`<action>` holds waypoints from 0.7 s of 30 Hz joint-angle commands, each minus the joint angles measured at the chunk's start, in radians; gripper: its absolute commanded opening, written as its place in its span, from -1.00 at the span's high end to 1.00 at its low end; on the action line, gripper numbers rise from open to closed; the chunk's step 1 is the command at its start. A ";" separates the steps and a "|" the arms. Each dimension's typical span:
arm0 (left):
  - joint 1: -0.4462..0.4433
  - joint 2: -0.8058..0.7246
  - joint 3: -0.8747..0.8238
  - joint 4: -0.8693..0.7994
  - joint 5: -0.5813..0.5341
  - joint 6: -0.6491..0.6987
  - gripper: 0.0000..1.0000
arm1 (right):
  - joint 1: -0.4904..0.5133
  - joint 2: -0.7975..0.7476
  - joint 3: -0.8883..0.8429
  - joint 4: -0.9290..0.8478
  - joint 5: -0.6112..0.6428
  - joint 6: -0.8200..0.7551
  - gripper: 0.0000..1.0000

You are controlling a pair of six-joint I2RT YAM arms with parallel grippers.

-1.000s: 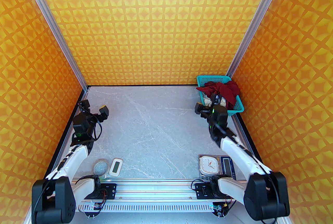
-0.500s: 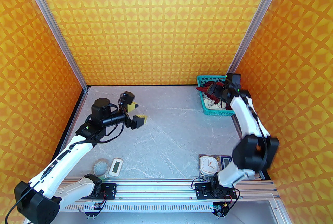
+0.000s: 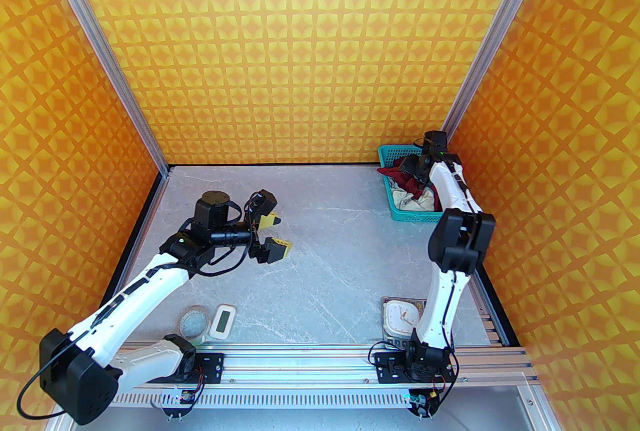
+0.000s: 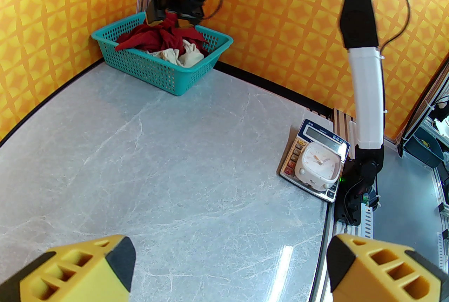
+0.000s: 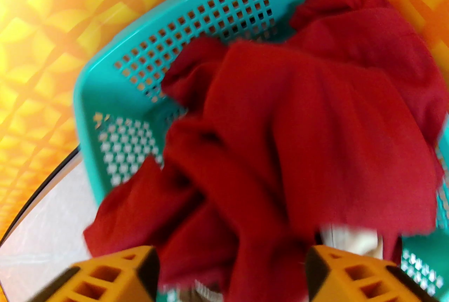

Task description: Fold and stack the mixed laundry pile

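The right arm has swung over the teal basket (image 5: pixel 105 90) in the far right corner of the tabletop (image 3: pixel 325 244). The right fingers (image 5: pixel 115 272), half closed, stand on both sides of a fold of the dark red shirt (image 5: pixel 298 118), so the first pick seems to begin, though a firm grip I cannot confirm. The cream shorts (image 4: pixel 182 55) lie beneath. The left fingers (image 4: pixel 80 269) hang wide open, empty. The tabletop's middle is free for spreading.

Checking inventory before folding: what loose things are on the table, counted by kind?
Garments: 2, red shirt, cream shorts
Basket: 1
Clock: 1
Calculator: 1
White display gadget: 1
Round clear object: 1
Total: 7
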 commanded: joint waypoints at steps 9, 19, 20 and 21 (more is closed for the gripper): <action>-0.005 0.040 -0.028 0.080 0.011 -0.021 -0.83 | 0.009 -0.083 -0.073 0.059 0.035 -0.033 1.00; -0.007 0.014 -0.098 0.155 -0.014 -0.055 -0.80 | 0.127 -0.466 -0.378 0.278 0.015 -0.087 1.00; -0.006 0.013 -0.098 0.158 -0.017 -0.056 -0.80 | 0.142 -0.498 -0.385 0.284 0.013 -0.090 1.00; -0.007 0.011 -0.098 0.162 -0.020 -0.060 -0.79 | 0.160 -0.533 -0.386 0.289 0.008 -0.092 1.00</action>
